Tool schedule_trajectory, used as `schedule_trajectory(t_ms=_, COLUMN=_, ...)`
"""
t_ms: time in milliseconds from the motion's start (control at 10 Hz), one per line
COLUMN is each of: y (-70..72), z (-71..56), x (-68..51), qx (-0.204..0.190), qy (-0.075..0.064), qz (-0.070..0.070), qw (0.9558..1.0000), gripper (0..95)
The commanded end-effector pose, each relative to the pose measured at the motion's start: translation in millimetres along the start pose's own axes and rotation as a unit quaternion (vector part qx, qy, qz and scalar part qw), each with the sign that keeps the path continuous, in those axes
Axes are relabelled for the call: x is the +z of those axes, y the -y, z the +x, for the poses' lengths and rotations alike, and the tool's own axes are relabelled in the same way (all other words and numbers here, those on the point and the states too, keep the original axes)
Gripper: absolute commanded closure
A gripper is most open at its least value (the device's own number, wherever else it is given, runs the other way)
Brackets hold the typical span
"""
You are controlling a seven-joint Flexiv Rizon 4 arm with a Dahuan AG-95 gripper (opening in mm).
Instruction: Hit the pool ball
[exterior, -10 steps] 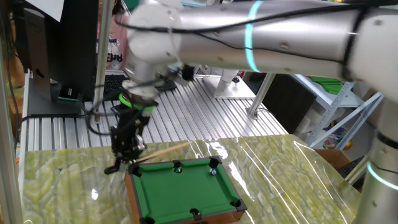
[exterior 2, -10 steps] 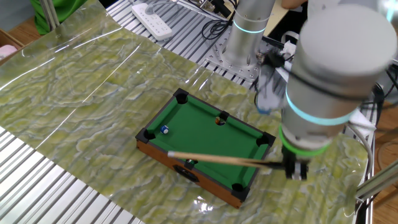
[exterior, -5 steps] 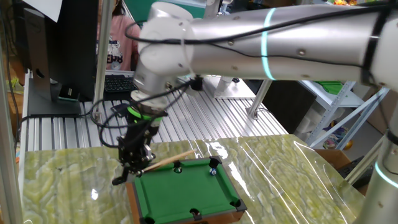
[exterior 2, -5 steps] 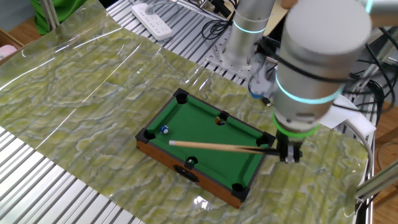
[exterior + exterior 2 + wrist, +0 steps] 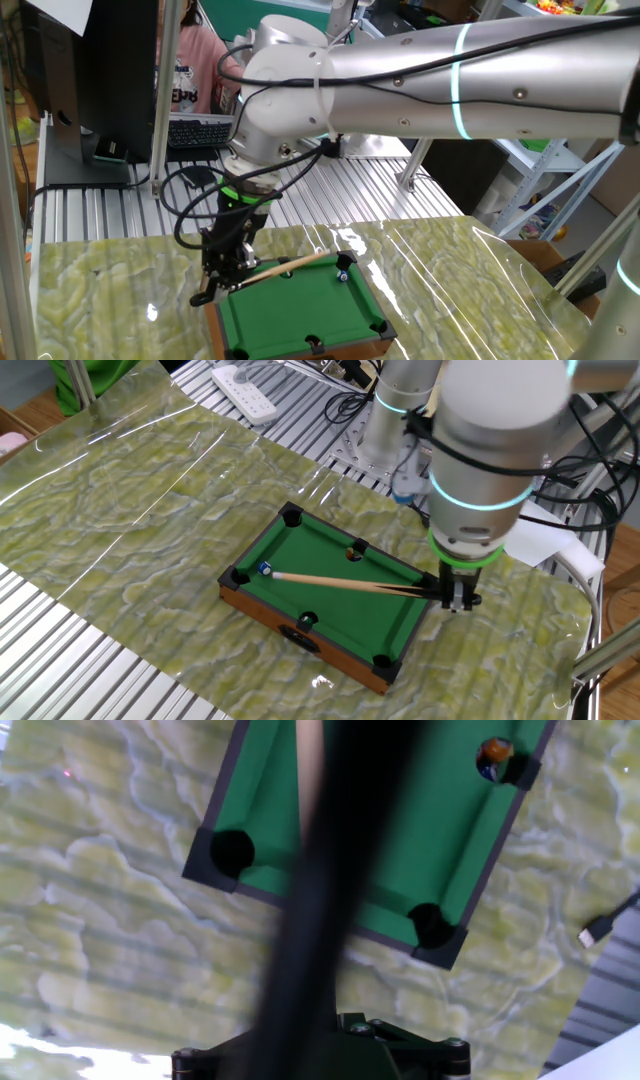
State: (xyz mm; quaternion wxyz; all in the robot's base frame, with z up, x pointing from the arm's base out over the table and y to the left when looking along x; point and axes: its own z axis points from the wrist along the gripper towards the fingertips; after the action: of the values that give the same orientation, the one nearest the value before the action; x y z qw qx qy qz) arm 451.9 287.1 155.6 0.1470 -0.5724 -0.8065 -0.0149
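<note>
The pool ball [image 5: 264,569] is a tiny pale bluish ball on the green miniature pool table [image 5: 330,610], close to a corner pocket. It also shows in one fixed view [image 5: 343,274]. It is out of the hand view. My gripper [image 5: 456,598] hangs over the opposite short end of the table and is shut on the black end of the tan cue stick [image 5: 350,583]. The cue lies low across the felt, its tip right beside the ball. In one fixed view the gripper [image 5: 222,270] holds the cue [image 5: 290,266] at the table's left end. In the hand view the cue [image 5: 310,780] runs up the middle.
A second, orange-brown ball [image 5: 355,553] sits at a side pocket and shows in the hand view [image 5: 494,751]. The pool table stands on a green marbled mat [image 5: 130,500]. A white power strip [image 5: 245,380] and my arm's base [image 5: 395,420] are at the back.
My gripper has moved along the table's short end and swung the cue across the felt. Its tip has gone from the near rail to right beside the bluish ball. The ball has not visibly moved.
</note>
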Motion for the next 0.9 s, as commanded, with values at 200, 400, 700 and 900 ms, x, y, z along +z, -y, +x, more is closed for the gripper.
schedule_trajectory(t_ms=200, y=2.5, z=0.7, x=0.0, qx=0.001, qy=0.003, qz=-0.002, qw=1.0000, gripper=95.0)
schedule_trajectory(t_ms=400, y=2.5, z=0.7, x=0.0, qx=-0.006, qy=0.001, qz=-0.004, qw=1.0000, gripper=95.0)
schedule_trajectory(t_ms=700, y=2.3, z=0.7, x=0.3, qx=-0.012, qy=0.000, qz=-0.007, qw=0.9999, gripper=95.0)
schedule_trajectory(t_ms=900, y=2.3, z=0.7, x=0.3, qx=-0.008, qy=0.002, qz=-0.006, qw=0.9999, gripper=95.0)
